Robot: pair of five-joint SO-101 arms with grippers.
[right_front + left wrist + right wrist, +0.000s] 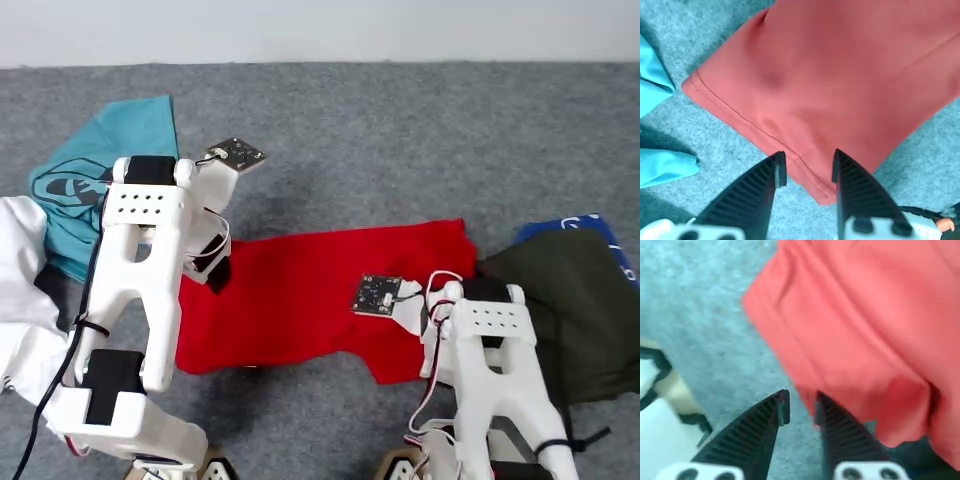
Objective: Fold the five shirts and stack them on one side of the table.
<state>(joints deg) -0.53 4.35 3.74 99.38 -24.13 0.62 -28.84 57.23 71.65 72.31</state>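
A red shirt lies spread across the middle of the grey carpet. My left gripper sits at its left edge. In the left wrist view that gripper is open, its fingers astride the shirt's stitched hem near a corner. My right gripper is over the shirt's near right part. In the right wrist view it is open by a narrow gap, right at the edge of the red cloth. A teal shirt, a white shirt, a dark green shirt and a blue shirt lie to the sides.
The teal shirt and white shirt are bunched at the left end. At the right end, the dark green shirt lies on top of the blue one. Bare grey carpet stretches behind the red shirt. A pale wall bounds the far edge.
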